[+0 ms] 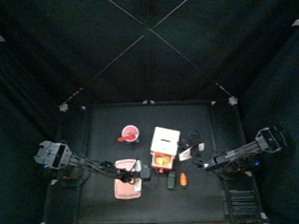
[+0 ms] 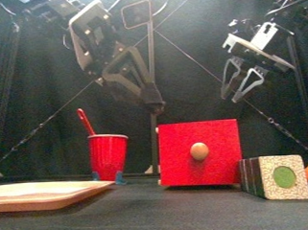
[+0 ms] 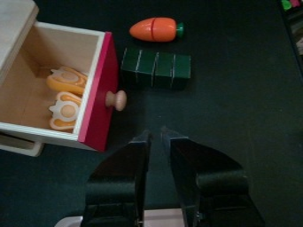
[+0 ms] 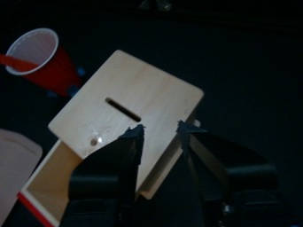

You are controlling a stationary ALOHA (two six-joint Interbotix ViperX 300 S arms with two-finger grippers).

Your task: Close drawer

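The drawer point(image 3: 71, 84) stands pulled out of its pale wooden box point(image 4: 119, 115) near the middle of the table point(image 1: 102, 126). In the left wrist view its red front point(image 3: 99, 93) with a round wooden knob point(image 3: 115, 100) faces the left gripper point(image 3: 160, 142), and the open tray holds two small orange and white pieces point(image 3: 66, 96). From the front the same red face point(image 2: 198, 153) and knob point(image 2: 198, 150) look toward the camera, resting on the table. The left gripper hangs in the air in front of the drawer, apart from the knob; its jaws stand only a narrow gap apart and hold nothing. The right gripper point(image 4: 157, 133) hovers over the box's top, which has a dark slot point(image 4: 119, 106); its jaws are parted and empty, with the edge of the box seen between them. In the front view the right gripper point(image 2: 245, 79) hangs well above the drawer, touching nothing. A green block point(image 3: 155, 68) lies just beside the drawer's front, and a toy carrot point(image 3: 155, 28) lies beyond it. A red cup point(image 2: 109, 155) with a red stick in it stands on the other side of the box, and a flat pink tray point(image 2: 45, 193) lies near the table's front edge.
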